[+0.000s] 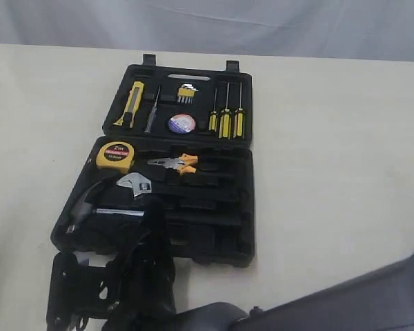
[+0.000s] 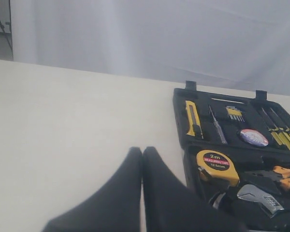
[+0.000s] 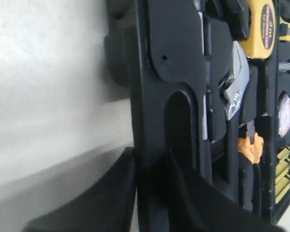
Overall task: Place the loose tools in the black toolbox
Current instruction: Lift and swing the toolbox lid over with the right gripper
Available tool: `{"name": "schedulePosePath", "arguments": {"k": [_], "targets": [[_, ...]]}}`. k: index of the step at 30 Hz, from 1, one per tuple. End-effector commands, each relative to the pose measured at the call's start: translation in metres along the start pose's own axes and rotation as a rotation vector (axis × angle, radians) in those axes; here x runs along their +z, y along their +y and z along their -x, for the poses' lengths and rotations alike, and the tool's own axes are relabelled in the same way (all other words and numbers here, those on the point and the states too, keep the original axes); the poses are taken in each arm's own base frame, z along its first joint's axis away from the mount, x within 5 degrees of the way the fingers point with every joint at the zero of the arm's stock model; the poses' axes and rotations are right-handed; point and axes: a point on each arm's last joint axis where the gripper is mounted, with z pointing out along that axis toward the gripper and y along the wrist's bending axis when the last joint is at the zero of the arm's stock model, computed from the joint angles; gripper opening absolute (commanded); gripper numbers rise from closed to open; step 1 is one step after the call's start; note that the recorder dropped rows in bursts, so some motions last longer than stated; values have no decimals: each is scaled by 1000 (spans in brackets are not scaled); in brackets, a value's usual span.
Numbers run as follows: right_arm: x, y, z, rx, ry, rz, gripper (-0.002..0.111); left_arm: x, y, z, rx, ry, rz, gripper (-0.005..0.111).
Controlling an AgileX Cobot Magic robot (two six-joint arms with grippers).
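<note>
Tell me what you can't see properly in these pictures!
- Right hand, right wrist view: it is black against the black toolbox, so I cannot tell whether it pinches the wall.
- Pliers, left wrist view: the handles are cut off by the picture's edge.
- Screwdrivers, left wrist view: also cut off by that edge.
- Tape roll, exterior view: the label's words are too small to read.
</note>
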Motion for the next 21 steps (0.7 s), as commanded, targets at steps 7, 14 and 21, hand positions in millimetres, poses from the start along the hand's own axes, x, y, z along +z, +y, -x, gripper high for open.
{"name": "schedulePosePath", "arguments": {"k": [7, 14, 21], "targets": [[-83, -60, 15, -19, -6, 14, 0, 0, 0, 1, 3, 1, -4, 0], [-130, -107, 25, -51, 9, -29, 0, 0, 0, 1, 3, 1, -4, 0], [-137, -152, 36, -107, 5, -77, 0, 0, 0, 1, 3, 1, -4, 0]]}}
